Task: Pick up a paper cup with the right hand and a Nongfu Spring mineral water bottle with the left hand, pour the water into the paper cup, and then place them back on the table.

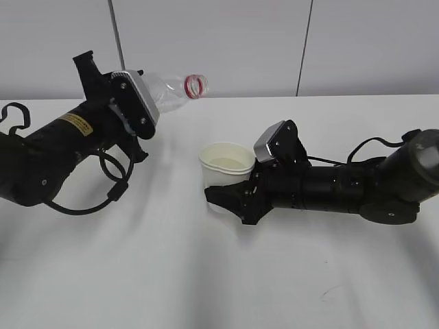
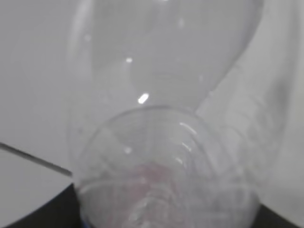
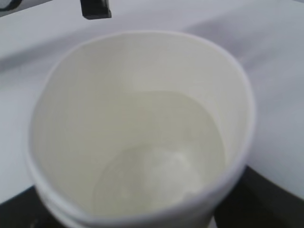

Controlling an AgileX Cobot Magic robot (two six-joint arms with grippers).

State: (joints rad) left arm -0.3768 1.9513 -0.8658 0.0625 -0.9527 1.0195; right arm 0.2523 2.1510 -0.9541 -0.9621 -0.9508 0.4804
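Right gripper (image 1: 230, 195): black jaws pressed against the lower wall of the paper cup (image 1: 227, 166), one on each side, pinching it. Cup upright, base at or just above the table (image 1: 219, 274); contact with the surface cannot be told. In the right wrist view the cup (image 3: 137, 128) holds a shallow pool of clear water (image 3: 161, 161), filling it part way.

Left gripper (image 1: 140, 110): closed around the body of the Nongfu Spring bottle (image 1: 171, 90), though its fingers are hidden behind the silver-grey plate in the exterior view. Bottle lifted, up and to the left of the cup, lying near horizontal with its open mouth and red neck ring pointing toward the cup side. Mouth is apart from the cup rim, not over it.

Count: one cup, one bottle, two arms, two grippers. Yellow sticker on the left arm only.

Hard to make out: label band not visible in the exterior view, covered by the gripper. Left wrist view shows of the bottle only blurred clear plastic; any water left inside cannot be judged. Left gripper's fingers seen only at the bottom corners of the left wrist view.
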